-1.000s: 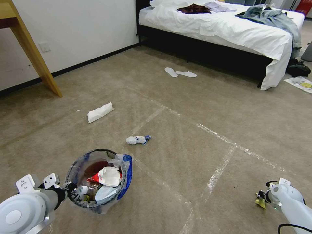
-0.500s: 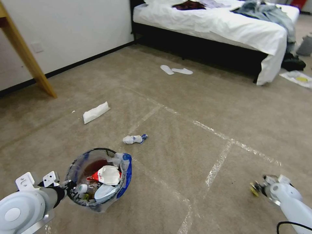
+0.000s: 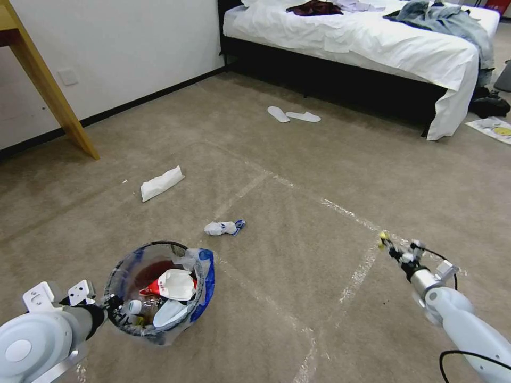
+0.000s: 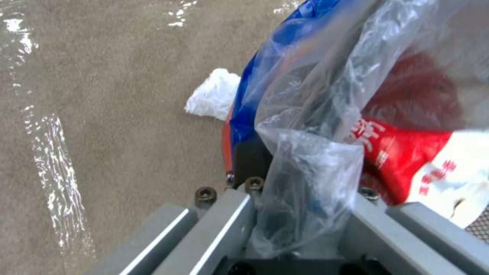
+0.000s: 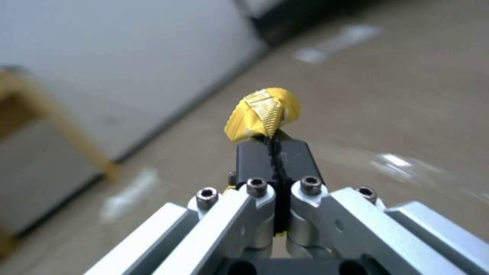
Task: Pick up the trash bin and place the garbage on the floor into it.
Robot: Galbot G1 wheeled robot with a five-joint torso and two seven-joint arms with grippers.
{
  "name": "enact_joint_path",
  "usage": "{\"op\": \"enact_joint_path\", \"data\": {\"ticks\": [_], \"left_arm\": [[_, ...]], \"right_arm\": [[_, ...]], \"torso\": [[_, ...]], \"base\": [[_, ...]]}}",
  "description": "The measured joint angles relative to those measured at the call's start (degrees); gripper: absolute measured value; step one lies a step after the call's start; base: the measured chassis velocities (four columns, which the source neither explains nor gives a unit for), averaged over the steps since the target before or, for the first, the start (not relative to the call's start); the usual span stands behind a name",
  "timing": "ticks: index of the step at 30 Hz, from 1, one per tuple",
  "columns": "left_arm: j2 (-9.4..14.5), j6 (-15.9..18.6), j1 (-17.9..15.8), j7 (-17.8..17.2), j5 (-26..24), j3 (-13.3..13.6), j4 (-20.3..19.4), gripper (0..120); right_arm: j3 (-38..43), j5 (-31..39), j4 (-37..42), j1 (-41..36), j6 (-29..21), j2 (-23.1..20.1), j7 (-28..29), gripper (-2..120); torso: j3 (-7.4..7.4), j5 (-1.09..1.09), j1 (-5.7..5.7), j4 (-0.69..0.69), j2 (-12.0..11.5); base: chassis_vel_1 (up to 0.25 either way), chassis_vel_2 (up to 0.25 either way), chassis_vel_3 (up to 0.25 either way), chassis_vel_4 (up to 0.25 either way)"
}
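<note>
Beige carpet marked with clear tape lines. Nearest, the left tool [image 3: 114, 307] is clamped on the rim of the trash bin [image 3: 199, 290], which holds wrappers and bottles. The right tool [image 3: 388, 247] is raised above the floor, pinching a yellow scrap [image 5: 263, 113]. Beyond lie a crumpled tissue [image 3: 221, 228], a white packet [image 3: 161, 183], slippers [image 3: 294, 114], then the bed [image 3: 372, 42].

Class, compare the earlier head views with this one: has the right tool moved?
Yes. The right tool, shut on the yellow scrap, has risen and reached forward, from beside the long floor tape line to its junction with the crossing tape.
</note>
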Motion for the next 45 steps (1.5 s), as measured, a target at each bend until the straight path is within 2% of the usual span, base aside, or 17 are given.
{"op": "enact_joint_path", "data": {"ticks": [2, 13, 20, 33, 36, 45], "left_arm": [[0.00, -0.16, -0.20, -0.07, -0.20, -0.01, -0.12, 0], [0.04, -0.67, -0.62, -0.37, -1.14, -1.01, -0.37, 0], [-0.52, -1.11, -0.58, -0.38, -1.26, -1.40, -0.84, 0], [-0.87, -1.57, -0.95, -0.41, -1.27, -1.65, -0.24, 0], [-1.04, -1.73, -1.03, -0.38, -1.19, -1.91, 0.14, 0], [-1.49, -1.73, -1.31, -0.28, -1.06, -1.92, 0.54, 0]], "right_arm": [[-1.15, -0.20, 3.17, 1.67, 1.23, -0.01, -3.28, 0], [-6.80, -1.40, 17.69, 9.93, 2.23, -0.46, -9.07, 0], [-11.81, -3.34, 20.96, 15.64, 3.14, 0.65, -12.05, 0], [-21.90, -4.39, 26.82, 24.17, 3.49, 3.62, -12.98, 0], [-25.76, -5.24, 30.11, 29.12, 3.01, 5.41, -12.06, 0], [-30.49, -5.41, 33.60, 34.73, 1.95, 9.18, -10.87, 0]], "torso": [[0.00, -0.05, 0.00, -0.01, 0.00], [0.00, -0.05, -0.01, -0.02, 0.01], [0.00, -0.04, -0.01, -0.01, 0.02], [0.00, -0.05, -0.01, -0.01, 0.02], [0.00, -0.06, -0.01, 0.00, 0.02], [0.00, -0.06, -0.01, -0.01, 0.02]], "base": [[0.000, 0.000, 0.000, 0.000], [0.000, 0.000, 0.000, 0.000], [0.000, 0.000, 0.000, 0.000], [0.000, 0.000, 0.000, 0.000], [0.000, 0.000, 0.000, 0.000], [0.000, 0.000, 0.000, 0.000]]}}
